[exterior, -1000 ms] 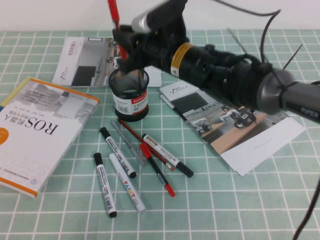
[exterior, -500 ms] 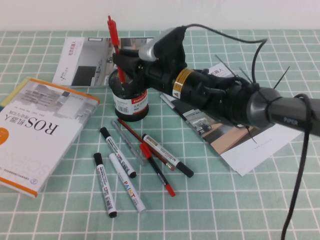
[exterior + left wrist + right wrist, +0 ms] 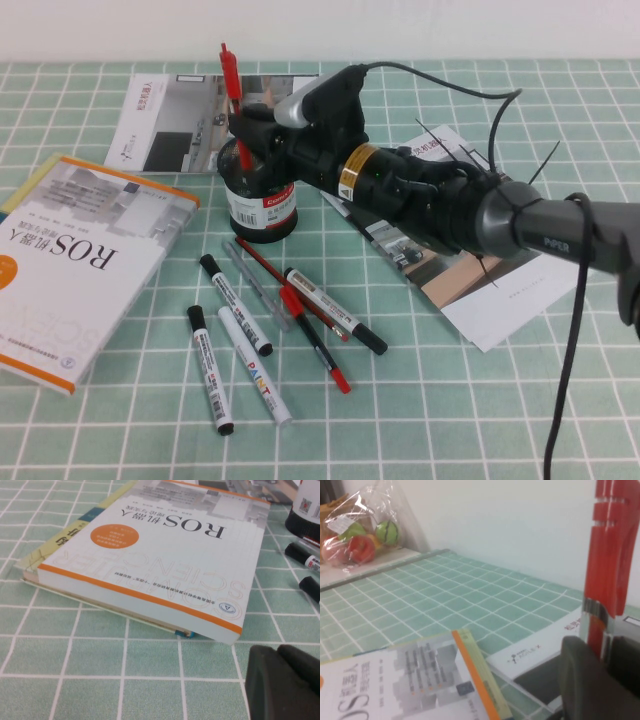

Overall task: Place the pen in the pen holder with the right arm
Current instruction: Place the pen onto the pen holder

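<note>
The red pen (image 3: pixel 229 75) stands upright with its lower end inside the black mesh pen holder (image 3: pixel 262 205), its top sticking up above the rim. My right gripper (image 3: pixel 252 130) sits just over the holder's rim and is shut on the pen. The right wrist view shows the pen's red barrel (image 3: pixel 607 555) between the dark fingers of my right gripper (image 3: pixel 602 655). My left gripper (image 3: pixel 285 680) hangs low over the mat by the ROS book, shut and empty. The left arm is out of the high view. The holder's base shows in the left wrist view (image 3: pixel 306 507).
A ROS book (image 3: pixel 70 260) lies at the left. Several markers (image 3: pixel 240 345), a thin red stick pen (image 3: pixel 268 265) and a black pen with red ends (image 3: pixel 318 345) lie in front of the holder. Brochures lie behind (image 3: pixel 165 125) and right (image 3: pixel 500 270). A fruit bag (image 3: pixel 355 535) stands far off.
My right gripper has come down and a little left with the pen. The pen's lower end has gone from above the holder into it.
</note>
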Available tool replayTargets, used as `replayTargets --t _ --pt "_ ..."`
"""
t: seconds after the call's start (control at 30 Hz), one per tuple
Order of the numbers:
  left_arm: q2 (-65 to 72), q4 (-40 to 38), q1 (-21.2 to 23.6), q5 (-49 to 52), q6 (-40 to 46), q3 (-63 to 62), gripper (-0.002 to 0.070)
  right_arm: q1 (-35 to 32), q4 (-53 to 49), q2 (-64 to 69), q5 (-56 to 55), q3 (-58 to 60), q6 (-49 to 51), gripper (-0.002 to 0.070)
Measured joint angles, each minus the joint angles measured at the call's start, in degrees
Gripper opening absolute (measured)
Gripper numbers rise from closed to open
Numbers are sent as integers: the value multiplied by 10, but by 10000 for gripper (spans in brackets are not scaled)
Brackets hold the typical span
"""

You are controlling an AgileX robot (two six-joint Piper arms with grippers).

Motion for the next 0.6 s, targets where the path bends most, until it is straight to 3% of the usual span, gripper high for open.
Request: replayTargets --t 0.27,0.6 --pt "0 0 0 0 0 0 -4 1 -40 22 10 -20 0 89" --pt "0 0 0 0 0 0 -4 2 -49 24 28 -22 0 303"
